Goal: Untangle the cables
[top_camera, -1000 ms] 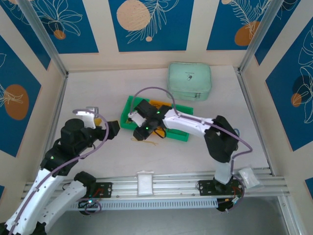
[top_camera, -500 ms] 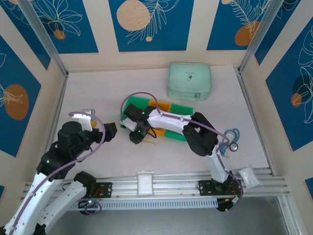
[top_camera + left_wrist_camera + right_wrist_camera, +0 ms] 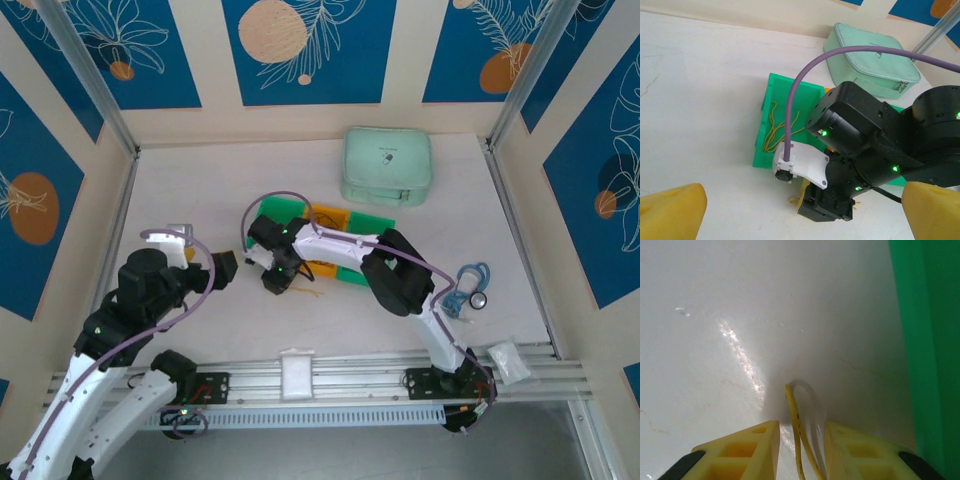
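Blue-and-cream panels wall in a white table (image 3: 180,190), where the right arm (image 3: 345,243) stretches across a green tray (image 3: 283,207) lying near a mint pouch (image 3: 388,165). The right gripper (image 3: 801,442) points down at the tabletop just beside the tray's edge. Its fingers (image 3: 740,450) stand a narrow gap apart, with one yellow cable (image 3: 794,415) rising between them, not visibly pinched. More yellow strands (image 3: 771,127) lie loose in the tray. The left gripper (image 3: 222,268) hovers close by, spread wide and empty. As I judge the risks, closing could let the springy cable slip sideways, the gripper could scrape the table, and a pull might draw linked loops tighter.
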Robot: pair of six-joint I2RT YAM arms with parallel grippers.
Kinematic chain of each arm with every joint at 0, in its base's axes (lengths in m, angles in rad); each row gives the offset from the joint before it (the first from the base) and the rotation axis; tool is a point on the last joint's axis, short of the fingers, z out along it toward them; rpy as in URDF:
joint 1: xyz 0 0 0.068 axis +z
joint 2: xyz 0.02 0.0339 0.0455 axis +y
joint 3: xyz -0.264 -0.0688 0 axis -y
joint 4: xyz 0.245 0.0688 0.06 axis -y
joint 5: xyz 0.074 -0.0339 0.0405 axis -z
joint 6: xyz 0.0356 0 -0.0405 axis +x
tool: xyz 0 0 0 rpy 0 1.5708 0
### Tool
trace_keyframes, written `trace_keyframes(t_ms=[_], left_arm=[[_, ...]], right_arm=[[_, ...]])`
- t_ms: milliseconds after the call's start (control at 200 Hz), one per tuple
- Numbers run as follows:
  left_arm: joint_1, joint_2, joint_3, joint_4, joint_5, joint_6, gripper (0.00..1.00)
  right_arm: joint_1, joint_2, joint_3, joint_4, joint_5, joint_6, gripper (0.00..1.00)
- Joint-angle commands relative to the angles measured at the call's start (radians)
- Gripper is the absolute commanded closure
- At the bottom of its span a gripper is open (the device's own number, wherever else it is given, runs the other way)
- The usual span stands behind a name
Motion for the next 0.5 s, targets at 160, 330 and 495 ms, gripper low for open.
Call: trace_keyframes(t_ms=[160, 330, 495], left_arm=[[0.009, -0.036, 0.015, -0.027, -0.047, 0.041, 0.01], [0.010, -0.047, 0.014, -0.038, -0.060, 0.047, 0.01], [0.009, -0.048, 0.013, -0.038, -0.059, 0.047, 0.00]], right_arm=[[0.014, 0.052, 0.071, -0.037, 0.023, -0.025, 0.70], [0.019, 0.056, 0.078, -0.047, 0.023, -0.033, 0.78], [0.022, 0.055, 0.088, -0.070, 0.010, -0.035, 0.94]])
